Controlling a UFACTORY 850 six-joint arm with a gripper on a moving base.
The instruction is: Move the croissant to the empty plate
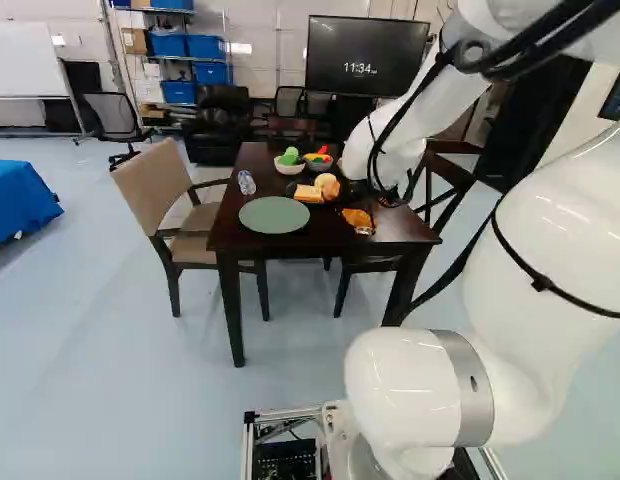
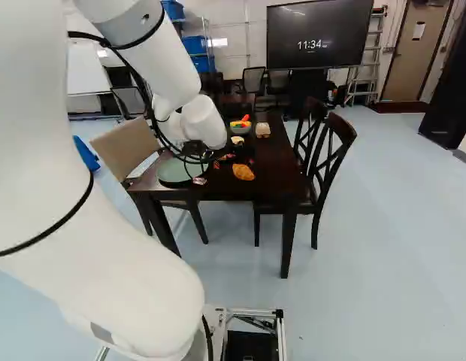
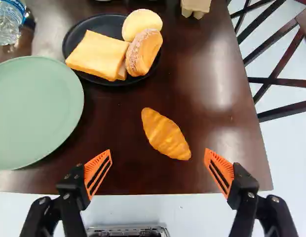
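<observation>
Croissant point(image 3: 166, 134) is lying aslant on the dark table point(image 3: 212, 69), beside the green plate point(image 3: 34, 111) and ahead of our gripper point(image 3: 158, 152), which is standing wide open, gripping nothing. Because its tapered length is running diagonally to our closing line, we are risking a twist or slip as we squeeze; by carrying low, we would be risking a knock against the plate's rim. We are seeing lit digits on the wall screen point(image 2: 319, 36) and a blue band, probably a label, around the bottle point(image 3: 6, 28).
</observation>
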